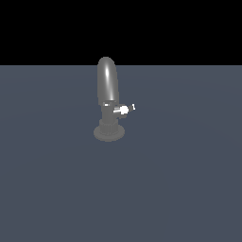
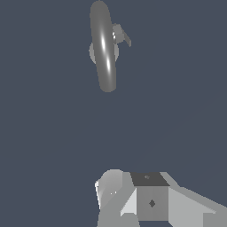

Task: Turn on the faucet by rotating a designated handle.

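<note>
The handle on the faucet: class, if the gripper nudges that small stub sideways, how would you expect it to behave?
The handle is a tiny bright stub with a thin blade, so it probably pivots, though fingers could slip off it. The faucet stands on a wide ribbed base, so it likely won't tip. The gripper is well clear of it.

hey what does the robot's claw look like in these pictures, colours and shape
Only the wrist view shows it. The claw is blocky and faceted, in light grey and white, with a rounded pale part on one side and a dark grey square panel above a mid-grey face bearing a small dark diamond mark. No cables show.
</note>
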Available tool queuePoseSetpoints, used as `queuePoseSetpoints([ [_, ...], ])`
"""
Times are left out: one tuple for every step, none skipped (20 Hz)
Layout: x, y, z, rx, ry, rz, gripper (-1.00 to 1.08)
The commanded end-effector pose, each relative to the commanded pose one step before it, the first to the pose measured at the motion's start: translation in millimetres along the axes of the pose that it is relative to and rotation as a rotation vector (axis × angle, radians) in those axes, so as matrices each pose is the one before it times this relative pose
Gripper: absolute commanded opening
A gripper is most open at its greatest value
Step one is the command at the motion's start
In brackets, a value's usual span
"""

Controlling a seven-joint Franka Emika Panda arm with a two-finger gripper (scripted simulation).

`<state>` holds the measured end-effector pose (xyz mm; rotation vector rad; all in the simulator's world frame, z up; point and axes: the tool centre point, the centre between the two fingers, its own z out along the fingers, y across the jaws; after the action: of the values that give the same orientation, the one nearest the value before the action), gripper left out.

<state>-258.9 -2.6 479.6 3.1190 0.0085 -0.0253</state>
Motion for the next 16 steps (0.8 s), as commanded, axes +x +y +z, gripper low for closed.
queuePoseSetpoints([
  [0.0,0.01,0.0,0.0,0.0,0.0,-1.0],
  [-0.07,-0.2,-0.12,0.0,0.0,0.0,-1.0],
  [0.49,-0.02,0.07,0.0005,-0.00148,0.00117,-1.0],
  [0.57,-0.23,-0.03,0.00068,-0.00195,0.00155,-1.0],
  [0.77,-0.36,-0.07,0.00093,-0.00266,0.00211,-1.0],
  [1.02,-0.43,-0.06,0.00122,-0.0035,0.00278,-1.0],
  [1.22,-0.55,-0.1,0.00147,-0.00421,0.00334,-1.0],
  [1.44,-0.65,-0.12,0.00174,-0.00498,0.00395,-1.0],
  [1.68,-0.74,-0.12,0.00202,-0.00579,0.00459,-1.0],
  [1.9,-0.84,-0.14,0.00229,-0.00656,0.00521,-1.0],
  [2.14,-0.93,-0.16,0.00257,-0.00736,0.00584,-1.0],
  [2.36,-1.04,-0.18,0.00284,-0.00813,0.00646,-1.0],
  [2.6,-1.13,-0.2,0.00312,-0.00894,0.0071,-1.0],
  [2.82,-1.24,-0.22,0.0034,-0.00973,0.00773,-1.0],
  [3.06,-1.33,-0.23,0.00369,-0.01056,0.00839,-1.0],
  [3.3,-1.43,-0.25,0.00397,-0.01138,0.00904,-1.0],
])
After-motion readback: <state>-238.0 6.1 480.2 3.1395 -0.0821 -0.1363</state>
